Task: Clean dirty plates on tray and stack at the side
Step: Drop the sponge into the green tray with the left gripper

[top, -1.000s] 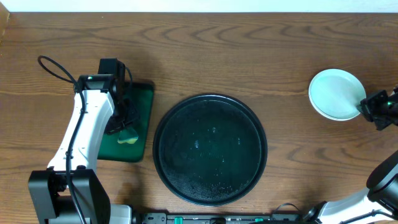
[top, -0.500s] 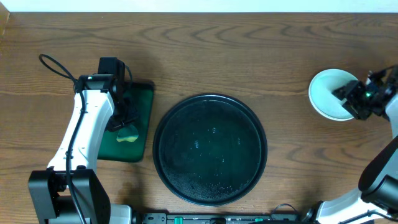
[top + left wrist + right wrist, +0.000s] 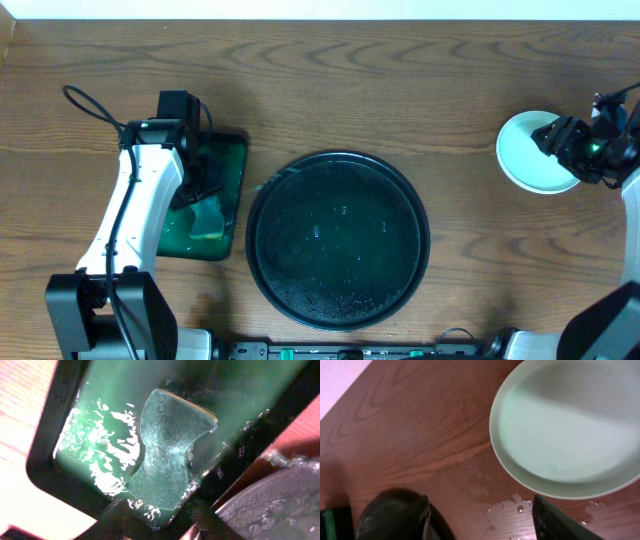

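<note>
Black and glossy, the tray [image 3: 338, 240] sat empty at centre in the overhead view. A plate or a stack of plates lay on the wood table [image 3: 400, 90] at its 3 o'clock; the number could not be made out. The right gripper [image 3: 555, 142] overlapped the 3 o'clock rim of the plate or stack, having come inward from the frame edge since a second ago. The left gripper [image 3: 203, 178], mostly hidden by its arm, hung over the green tray [image 3: 228, 165] at 9 o'clock.

Left wrist view: the sponge [image 3: 167, 455] lay loose in standing water, nothing pinching it, so the pincer was released; earlier it was lifted.

Right wrist view: fingers [image 3: 395, 515] stood wide apart over wet wood, grasping nothing. The mint plate or stack was cut off at 12 and 3 o'clock.
</note>
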Motion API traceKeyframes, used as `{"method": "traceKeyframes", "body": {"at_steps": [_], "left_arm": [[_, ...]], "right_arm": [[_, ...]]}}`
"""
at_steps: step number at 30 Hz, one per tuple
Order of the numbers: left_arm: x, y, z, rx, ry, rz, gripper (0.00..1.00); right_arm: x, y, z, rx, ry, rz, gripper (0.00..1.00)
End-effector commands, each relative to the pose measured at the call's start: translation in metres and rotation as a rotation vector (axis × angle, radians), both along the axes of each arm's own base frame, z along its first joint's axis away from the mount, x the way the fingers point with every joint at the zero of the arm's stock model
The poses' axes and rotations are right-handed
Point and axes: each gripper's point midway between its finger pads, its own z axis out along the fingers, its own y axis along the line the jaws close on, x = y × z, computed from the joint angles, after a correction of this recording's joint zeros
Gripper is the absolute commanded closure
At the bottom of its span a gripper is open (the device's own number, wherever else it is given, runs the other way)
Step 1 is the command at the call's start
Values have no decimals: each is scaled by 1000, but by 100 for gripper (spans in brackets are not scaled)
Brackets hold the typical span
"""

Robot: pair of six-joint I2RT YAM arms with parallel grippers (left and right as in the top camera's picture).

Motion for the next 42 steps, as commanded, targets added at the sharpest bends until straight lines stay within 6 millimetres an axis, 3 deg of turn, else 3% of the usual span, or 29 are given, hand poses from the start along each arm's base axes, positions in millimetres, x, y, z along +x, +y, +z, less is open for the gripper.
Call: {"method": "traceKeyframes", "body": {"at_steps": [1, 4, 5, 9, 13, 19, 28, 37, 42], "left_arm": [[1, 5, -1, 16, -5, 7, 42], [11, 4, 8, 9, -45, 2, 37], [15, 4, 12, 10, -61, -5, 36], [30, 4, 40, 14, -152, -30, 28], [40, 4, 79, 22, -273, -42, 24], [30, 4, 135, 52, -440, -110, 24], [-18, 0, 219, 100, -728, -176, 31], [-94, -14, 289, 150, -1042, -310, 33], [-143, -16, 315, 204, -1203, -336, 33]], "right_arm": [[-2, 7, 35, -54, -100, 58, 31], [-9, 14, 62, -104, -180, 94, 4], [-11, 18, 72, -120, -209, 116, 1], [-24, 43, 106, -196, -321, 218, 1], [-43, 71, 129, -272, -397, 342, 1], [-71, 103, 148, -327, -467, 458, 1], [-113, 138, 181, -467, -633, 638, 1], [-159, 135, 202, -613, -715, 608, 1], [-175, 133, 205, -637, -732, 588, 1]]}}
